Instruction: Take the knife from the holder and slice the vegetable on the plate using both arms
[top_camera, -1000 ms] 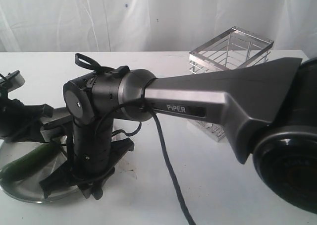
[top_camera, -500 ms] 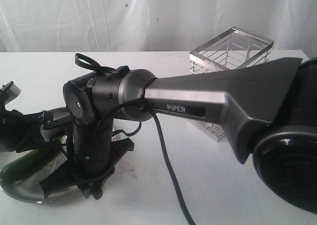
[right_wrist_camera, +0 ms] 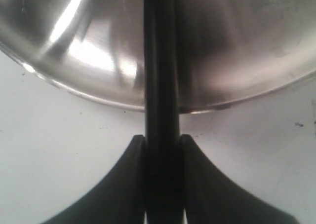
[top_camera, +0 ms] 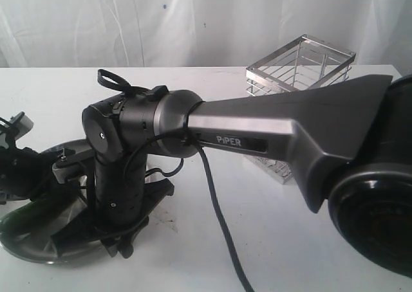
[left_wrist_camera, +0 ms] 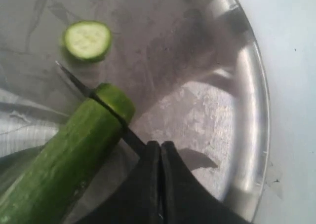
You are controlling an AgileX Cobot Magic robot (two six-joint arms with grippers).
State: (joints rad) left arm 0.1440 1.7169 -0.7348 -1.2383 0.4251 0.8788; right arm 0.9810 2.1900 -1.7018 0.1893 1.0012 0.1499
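Gripping the knife by its black handle, the right gripper is clenched, and we see the handle run out ahead of its fingers over the plate. The left gripper shows its fingers pressed together. The dark blade meets their tips, and we cannot tell whether they pinch it. Just ahead of those tips the blade sits sunk into the end of the vegetable, which lies on the plate beside the left gripper. A cut slice lies beyond the blade's point. The holder stands on the table, well apart from both grippers.
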